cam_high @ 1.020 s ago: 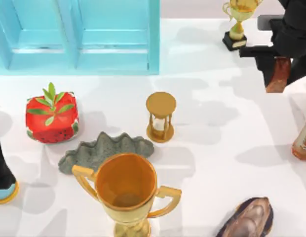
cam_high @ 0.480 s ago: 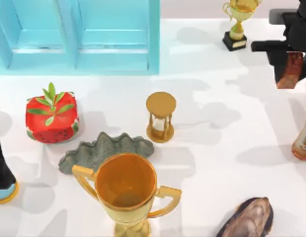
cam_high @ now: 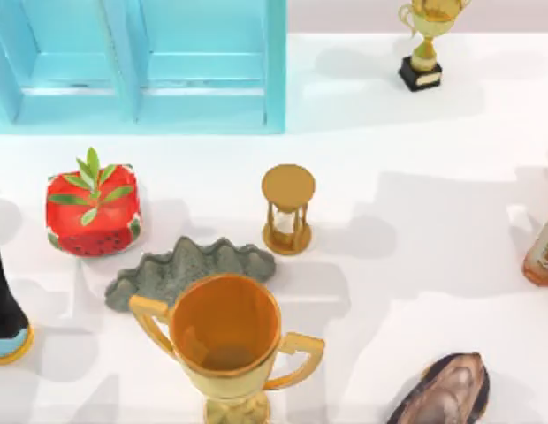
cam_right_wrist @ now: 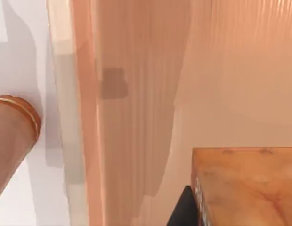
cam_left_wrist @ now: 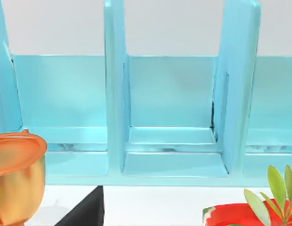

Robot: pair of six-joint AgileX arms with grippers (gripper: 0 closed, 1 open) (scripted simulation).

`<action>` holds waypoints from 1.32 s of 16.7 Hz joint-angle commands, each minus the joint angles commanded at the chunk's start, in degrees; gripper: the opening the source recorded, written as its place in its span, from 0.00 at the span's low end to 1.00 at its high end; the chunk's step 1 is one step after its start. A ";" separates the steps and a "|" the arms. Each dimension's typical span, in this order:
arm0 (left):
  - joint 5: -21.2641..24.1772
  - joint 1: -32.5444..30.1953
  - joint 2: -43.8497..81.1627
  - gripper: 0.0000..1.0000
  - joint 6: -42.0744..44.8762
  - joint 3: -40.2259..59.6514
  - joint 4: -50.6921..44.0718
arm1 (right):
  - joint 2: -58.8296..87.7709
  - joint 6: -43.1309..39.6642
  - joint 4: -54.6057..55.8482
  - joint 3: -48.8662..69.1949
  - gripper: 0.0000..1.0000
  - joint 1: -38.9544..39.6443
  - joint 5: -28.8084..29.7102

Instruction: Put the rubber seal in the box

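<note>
The rubber seal point(cam_right_wrist: 245, 186) fills the near corner of the right wrist view, a dark part of the right claw just beside it, so it seems carried for the box drop; whether that claw is clenched I cannot tell. Beyond the seal rises a pale orange wall point(cam_right_wrist: 136, 94), possibly the box.

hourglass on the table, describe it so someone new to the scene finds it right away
Start at the big blue box along the far edge of the table in the top view, and drop from its right corner toward the table's middle. There the hourglass stands upright, just beyond the grey rock-like piece and the large gold trophy. Its flat round brown top and thin posts set it apart.
</note>
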 joint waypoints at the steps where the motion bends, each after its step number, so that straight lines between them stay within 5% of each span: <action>1: 0.00 0.00 0.00 1.00 0.00 0.00 0.00 | -1.92 -3.21 0.13 -2.11 0.00 -3.20 -0.01; 6: 0.00 0.00 0.00 1.00 0.00 0.00 0.00 | -8.39 -11.06 0.54 -8.80 0.00 -11.00 -0.08; 22: 0.00 0.00 0.00 1.00 0.00 0.00 0.00 | -7.16 -10.81 14.98 -22.02 0.00 -10.78 -0.08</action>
